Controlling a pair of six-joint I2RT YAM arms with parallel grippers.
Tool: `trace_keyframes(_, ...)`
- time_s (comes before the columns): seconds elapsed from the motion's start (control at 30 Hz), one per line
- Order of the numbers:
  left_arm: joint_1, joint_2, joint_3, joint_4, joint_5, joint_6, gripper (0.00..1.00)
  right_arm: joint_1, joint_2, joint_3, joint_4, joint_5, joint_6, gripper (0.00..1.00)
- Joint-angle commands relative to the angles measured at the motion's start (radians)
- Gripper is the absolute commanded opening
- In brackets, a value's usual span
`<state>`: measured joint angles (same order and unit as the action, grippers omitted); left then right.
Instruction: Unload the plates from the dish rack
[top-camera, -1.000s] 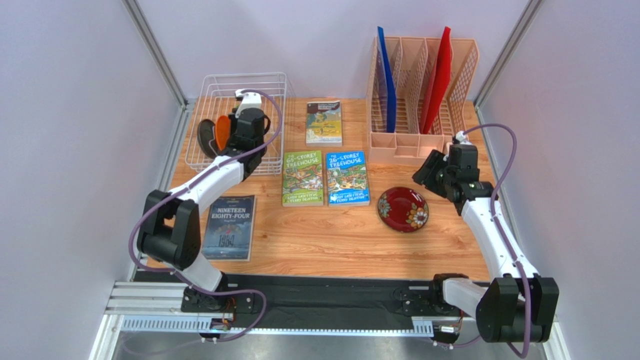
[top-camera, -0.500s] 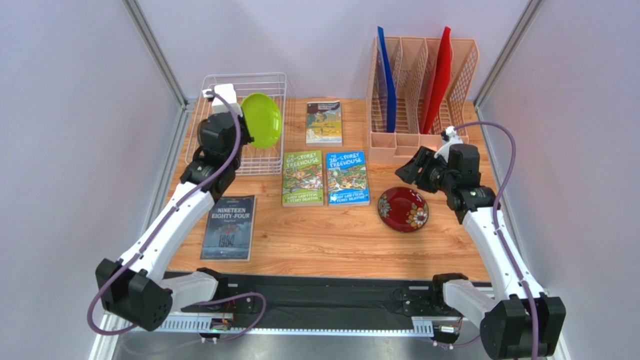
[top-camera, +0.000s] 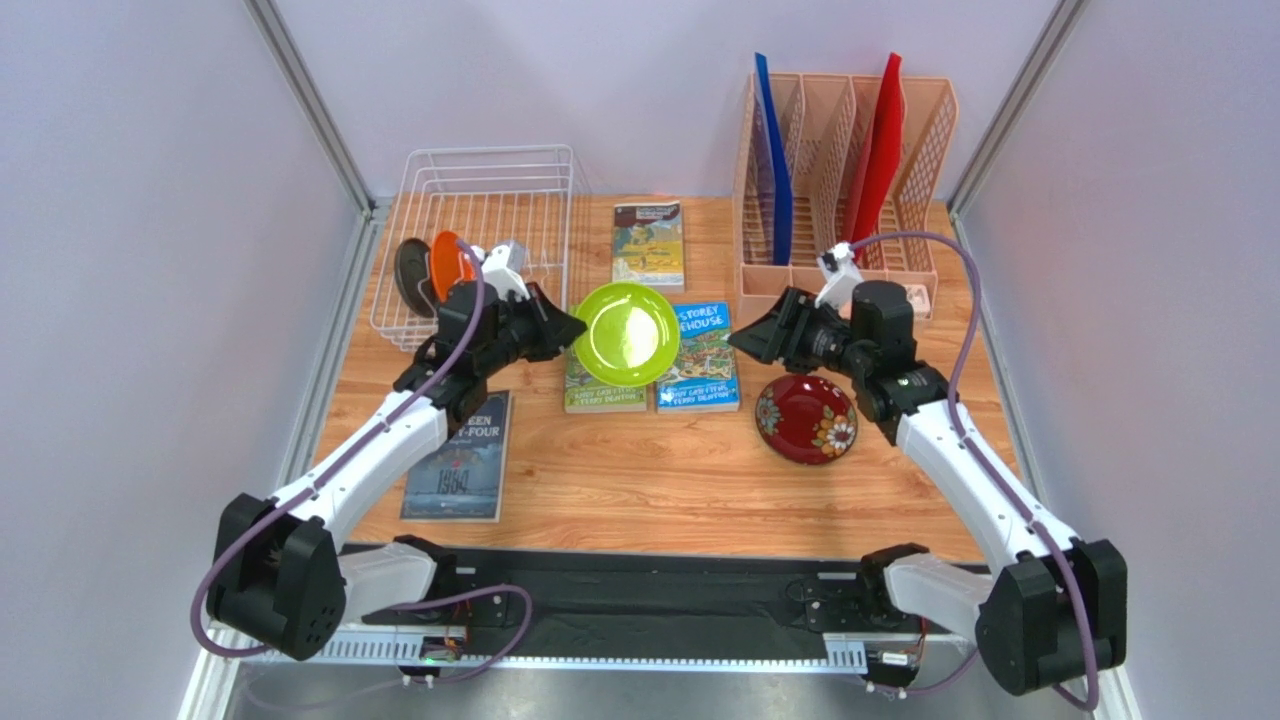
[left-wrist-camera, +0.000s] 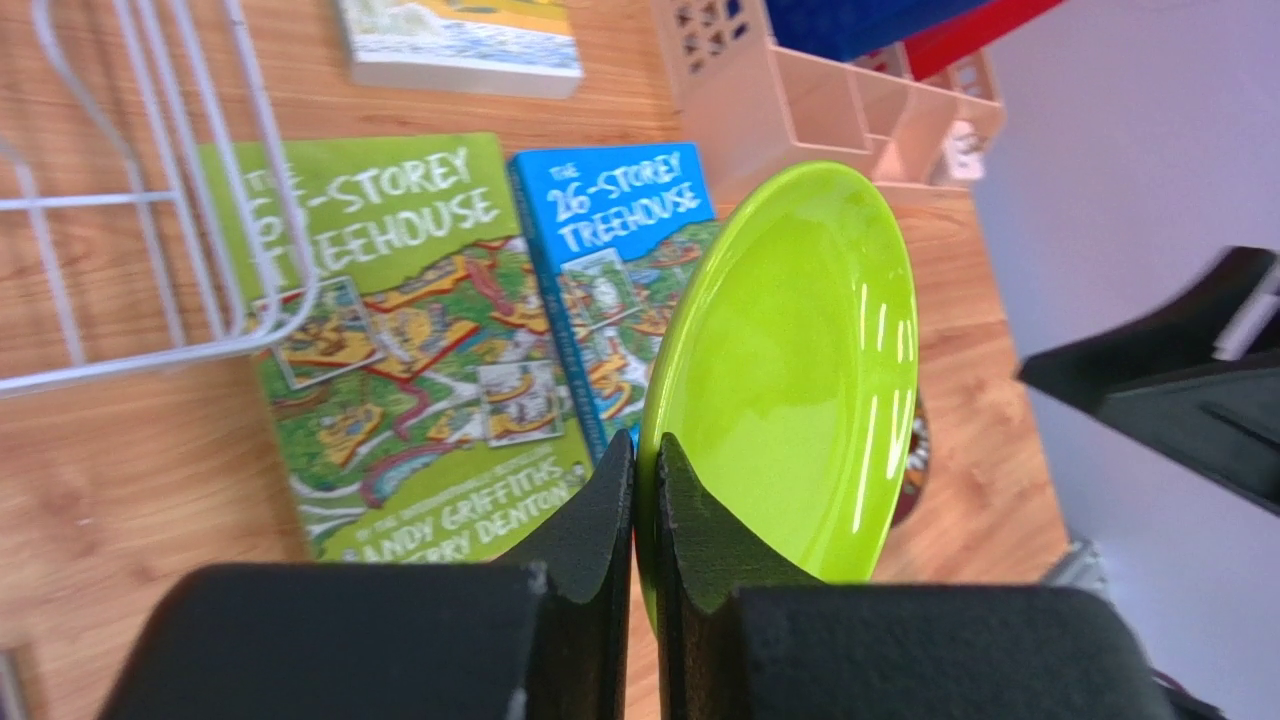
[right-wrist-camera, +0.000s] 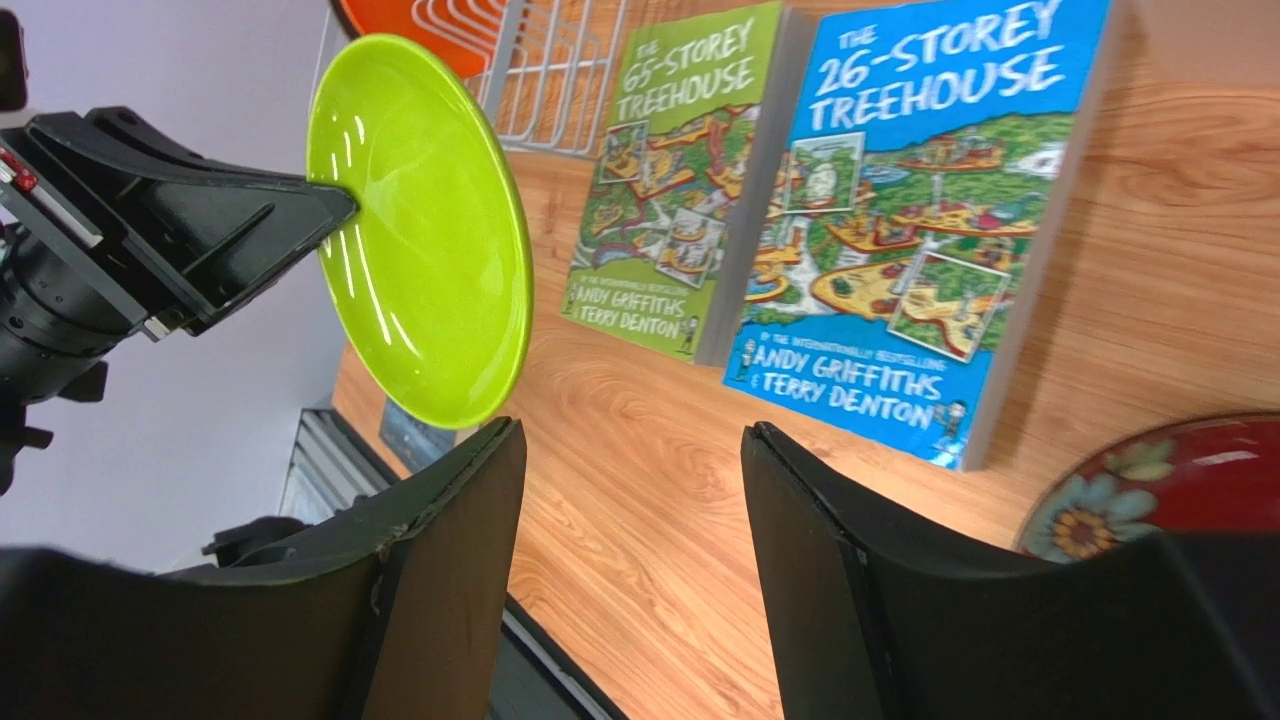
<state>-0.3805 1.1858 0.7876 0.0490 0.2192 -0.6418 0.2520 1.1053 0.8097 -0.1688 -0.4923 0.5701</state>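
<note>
My left gripper is shut on the rim of the lime green plate and holds it in the air over the two Treehouse books; the plate also shows in the left wrist view and the right wrist view. My right gripper is open and empty, a little to the plate's right, facing it. The dark red patterned plate lies flat on the table. The orange plate and the dark grey plate stand in the white wire dish rack.
Books lie on the table: a green one, a blue one, a small one at the back, and a dark one front left. A peach slotted organizer holds a blue and a red folder.
My left gripper lifted the lime green plate out of the rack and carried it right to the table's middle. My right gripper swung left toward the plate.
</note>
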Motion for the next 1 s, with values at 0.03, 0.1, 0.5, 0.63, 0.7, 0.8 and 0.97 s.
trace_keyframes(0.03, -0.017, -0.026, -0.025, 0.198, 0.126, -0.113, 0.00, 0.073, 0.074, 0.002, 0.150, -0.034, 0.054, 0.61)
trace_keyframes(0.1, -0.024, -0.026, -0.031, 0.196, 0.131, -0.114, 0.00, 0.093, 0.111, 0.005, 0.164, -0.037, 0.062, 0.61)
trace_keyframes(0.5, -0.092, -0.011, -0.044, 0.192, 0.060, -0.105, 0.00, 0.141, 0.186, 0.031, 0.201, -0.005, 0.059, 0.59)
trace_keyframes(0.63, -0.095, -0.012, -0.044, 0.166, 0.032, -0.095, 0.00, 0.139, 0.099, -0.009, 0.183, 0.087, 0.051, 0.59)
trace_keyframes(0.7, -0.095, -0.015, -0.041, 0.158, 0.019, -0.087, 0.00, 0.141, 0.074, -0.017, 0.146, 0.133, 0.042, 0.59)
trace_keyframes(0.8, -0.095, -0.012, -0.039, 0.152, 0.008, -0.084, 0.00, 0.141, 0.051, -0.014, 0.123, 0.140, 0.028, 0.59)
trace_keyframes(0.97, -0.101, -0.002, -0.037, 0.163, 0.003, -0.085, 0.00, 0.141, 0.054, -0.014, 0.135, 0.119, 0.043, 0.59)
